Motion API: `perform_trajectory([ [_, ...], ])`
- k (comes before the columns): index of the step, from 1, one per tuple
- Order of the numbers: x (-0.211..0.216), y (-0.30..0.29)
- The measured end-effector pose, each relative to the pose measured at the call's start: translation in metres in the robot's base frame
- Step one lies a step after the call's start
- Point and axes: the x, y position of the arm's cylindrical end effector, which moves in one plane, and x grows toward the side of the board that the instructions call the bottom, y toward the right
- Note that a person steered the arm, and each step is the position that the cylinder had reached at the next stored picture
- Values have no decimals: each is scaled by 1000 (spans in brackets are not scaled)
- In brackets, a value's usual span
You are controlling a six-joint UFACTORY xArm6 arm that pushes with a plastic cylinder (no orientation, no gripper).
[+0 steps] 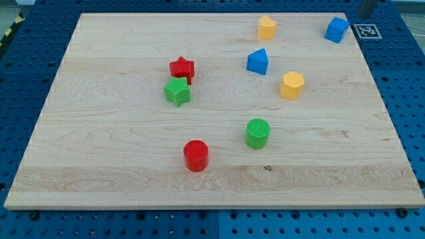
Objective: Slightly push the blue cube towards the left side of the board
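The blue cube (337, 30) sits near the top right corner of the wooden board (119, 133). My tip (362, 14) shows at the view's top edge, just right of and above the blue cube, with a small gap between them. Only the lower end of the rod is in view. A second blue block (257, 62), wedge-shaped, lies further left and lower on the board.
A yellow block (267, 27) lies left of the cube near the top edge, and another yellow block (292, 85) lies below. A red star (181, 68), green star (177, 91), green cylinder (257, 133) and red cylinder (196, 155) lie mid-board. A black-and-white marker (366, 30) sits off the board's right corner.
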Motion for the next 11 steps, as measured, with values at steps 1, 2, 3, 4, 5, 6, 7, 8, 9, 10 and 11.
perform_trajectory([
  [1,13,0],
  [2,32,0],
  [3,54,-7],
  [4,76,-37],
  [5,80,-54],
  [6,80,-62],
  [7,88,-62],
  [8,116,-81],
  [9,142,-109],
  [10,163,-137],
  [11,164,-156],
])
